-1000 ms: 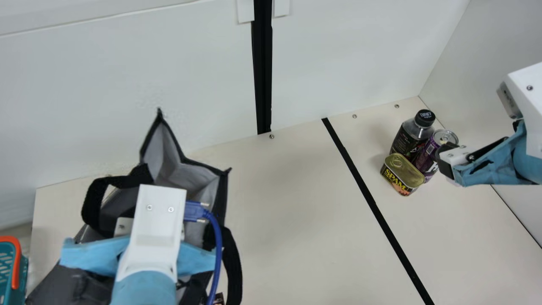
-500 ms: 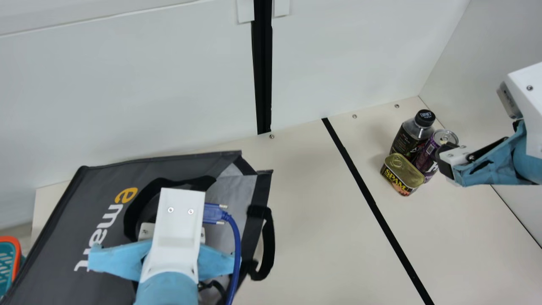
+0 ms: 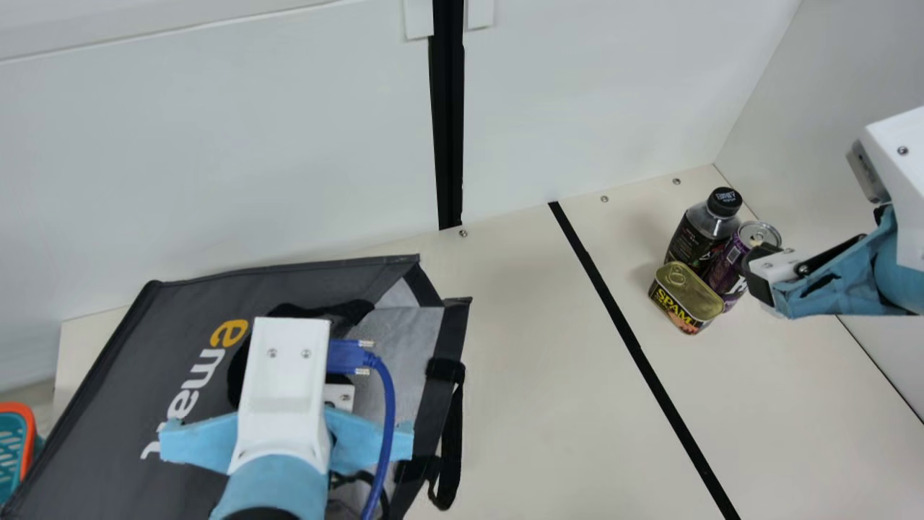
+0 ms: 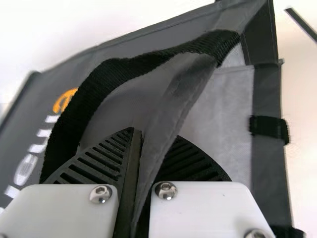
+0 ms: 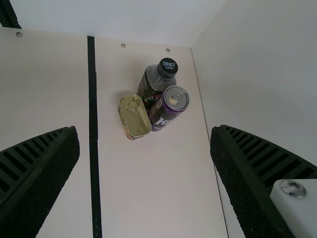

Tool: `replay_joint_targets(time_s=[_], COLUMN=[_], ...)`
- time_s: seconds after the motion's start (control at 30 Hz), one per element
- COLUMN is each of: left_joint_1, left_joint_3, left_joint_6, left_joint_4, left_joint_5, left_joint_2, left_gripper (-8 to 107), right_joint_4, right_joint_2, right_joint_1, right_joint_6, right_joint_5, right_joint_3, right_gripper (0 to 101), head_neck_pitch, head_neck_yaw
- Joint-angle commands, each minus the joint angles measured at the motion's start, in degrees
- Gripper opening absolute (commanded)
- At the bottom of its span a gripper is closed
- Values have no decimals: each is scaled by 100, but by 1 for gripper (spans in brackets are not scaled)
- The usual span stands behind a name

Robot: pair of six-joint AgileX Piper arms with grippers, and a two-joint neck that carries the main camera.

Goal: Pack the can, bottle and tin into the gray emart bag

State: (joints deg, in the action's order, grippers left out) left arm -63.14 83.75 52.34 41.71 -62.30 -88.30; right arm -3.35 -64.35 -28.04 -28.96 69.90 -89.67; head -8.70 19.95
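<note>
My left gripper (image 3: pixel 283 386) is over the gray emart bag (image 3: pixel 289 282) at the main view's left. In the left wrist view, my left gripper (image 4: pixel 136 148) is shut on the rim of the bag (image 4: pixel 124 39), its fabric pinched between the ribbed fingers. At the right, the dark bottle (image 3: pixel 696 235), purple can (image 3: pixel 728 263) and SPAM tin (image 3: pixel 686 296) stand grouped together. My right gripper (image 3: pixel 758 269) is high above the table. In the right wrist view, my right gripper (image 5: pixel 143 163) is wide open with nothing between its fingers; the bottle (image 5: pixel 151 87), can (image 5: pixel 166 111) and tin (image 5: pixel 133 116) are beyond them.
A teal basket (image 3: pixel 16 440) with an orange rim stands at the far left edge. Black tape (image 3: pixel 628 332) crosses the cream table (image 3: pixel 534 375) between the bag and the items. White walls rise behind the table and on its right.
The bag has swung and spread out, its lettered side now facing the camera and its opening farther right. My left arm shifted right, then slightly back left. My right arm kept still.
</note>
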Motion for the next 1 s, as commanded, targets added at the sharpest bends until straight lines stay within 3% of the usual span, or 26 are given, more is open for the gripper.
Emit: replay_joint_targets(time_s=[0.0, 0.5, 0.97], left_joint_1=[117, 972, 1605], left_joint_3=[-40, -433, -656], left_joint_6=[-16, -746, -1703], left_joint_4=[-249, -2100, -3612], left_joint_5=[252, 1673, 2400], left_joint_2=[29, 88, 35], left_gripper=[10, 10, 10], right_joint_4=[0, 0, 0], right_joint_2=[0, 0, 0], right_joint_1=[0, 0, 0], right_joint_6=[0, 0, 0], right_joint_5=[0, 0, 0], right_joint_3=[0, 0, 0], right_gripper=[91, 91, 91], head_neck_pitch=[-130, -130, -130], head_neck_yaw=[5, 5, 5])
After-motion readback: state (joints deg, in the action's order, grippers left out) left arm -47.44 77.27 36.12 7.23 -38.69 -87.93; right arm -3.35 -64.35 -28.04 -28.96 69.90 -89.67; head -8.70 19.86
